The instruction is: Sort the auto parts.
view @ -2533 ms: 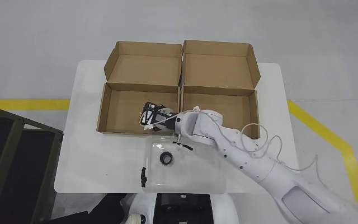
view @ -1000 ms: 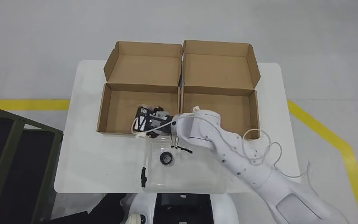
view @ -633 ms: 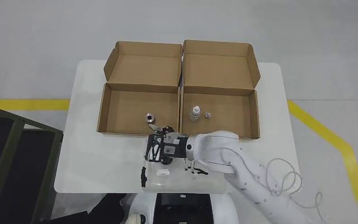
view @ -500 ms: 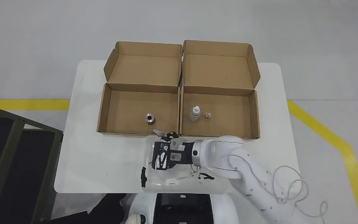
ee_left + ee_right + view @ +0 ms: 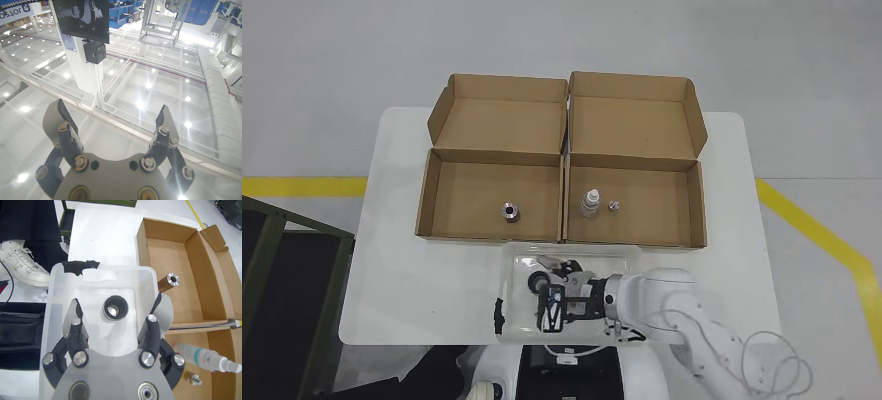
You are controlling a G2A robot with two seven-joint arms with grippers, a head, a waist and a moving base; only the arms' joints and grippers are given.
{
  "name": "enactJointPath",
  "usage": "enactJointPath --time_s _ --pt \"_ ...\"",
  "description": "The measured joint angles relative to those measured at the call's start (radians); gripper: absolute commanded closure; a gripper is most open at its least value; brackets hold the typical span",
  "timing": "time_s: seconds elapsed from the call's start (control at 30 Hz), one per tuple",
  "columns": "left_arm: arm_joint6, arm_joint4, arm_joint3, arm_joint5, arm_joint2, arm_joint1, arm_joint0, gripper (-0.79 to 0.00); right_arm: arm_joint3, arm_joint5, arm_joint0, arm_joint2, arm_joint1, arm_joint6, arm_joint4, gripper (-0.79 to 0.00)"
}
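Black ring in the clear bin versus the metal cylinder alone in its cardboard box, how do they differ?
The black ring is low and wide; the metal cylinder is tall and slim. The ring's hole is broad, the cylinder's narrow. The ring lies in the clear bin, the cylinder stands in the cardboard box. Both are round, hole up.

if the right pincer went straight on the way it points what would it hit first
Probably the black ring in the clear bin, centred ahead of the open right pincer. Depth is unclear, so it might touch the bin floor instead.
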Motion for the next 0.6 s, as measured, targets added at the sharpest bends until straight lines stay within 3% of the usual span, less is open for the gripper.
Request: enactJointPath --time_s 0.6 --pt "0.000 0.000 0.000 0.000 0.000 0.000 0.000 -0.785 0.157 0.087 0.071 -0.085 -0.012 -0.056 -0.075 -0.625"
